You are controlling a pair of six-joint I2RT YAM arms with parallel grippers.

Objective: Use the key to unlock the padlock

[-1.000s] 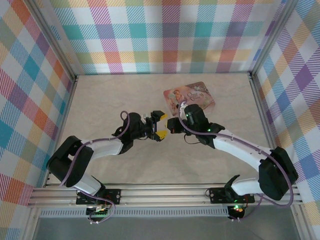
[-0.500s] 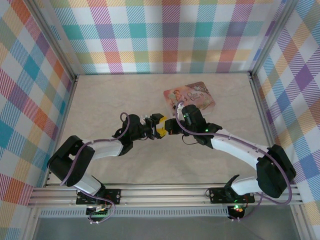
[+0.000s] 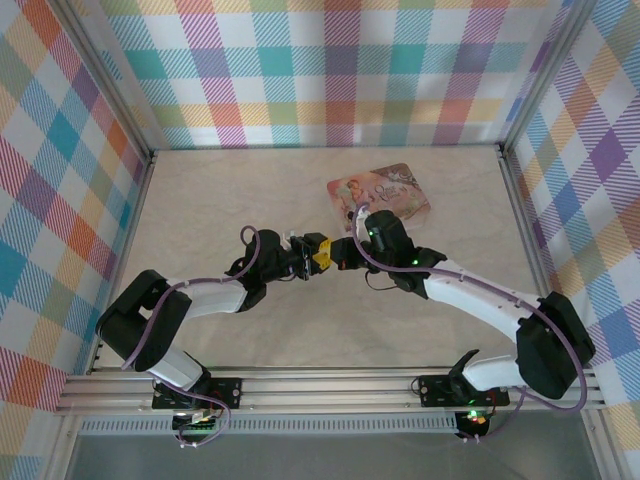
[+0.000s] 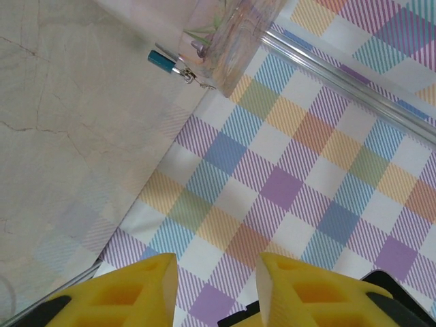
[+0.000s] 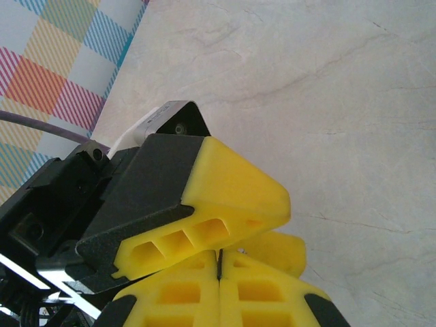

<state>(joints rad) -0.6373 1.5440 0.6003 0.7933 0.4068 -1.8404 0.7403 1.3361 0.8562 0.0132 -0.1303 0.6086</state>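
The padlock (image 4: 163, 60), teal with a silvery shackle, lies on the table against the edge of the pink tin (image 4: 231, 30), far beyond my left gripper (image 4: 218, 266). That gripper stands partly open with a clear gap between its yellow fingers. Mid-table my left gripper (image 3: 322, 257) meets my right gripper (image 3: 338, 254) tip to tip. My right gripper (image 5: 219, 255) is shut, its pads pressed together. The left gripper's fingers (image 5: 231, 187) straddle its tips, one in front and one behind. The key is hidden; I cannot tell whether it sits between the shut pads.
The pink illustrated tin (image 3: 380, 192) lies at the back right of the table (image 3: 230, 200), just behind the right arm. Plaid walls (image 3: 330, 70) enclose three sides. The arm bases sit on the rail (image 3: 320, 385) at the near edge.
My left gripper's jaws have narrowed from wide open to a small gap around the right gripper's tips. The right arm edged slightly left, still shut.
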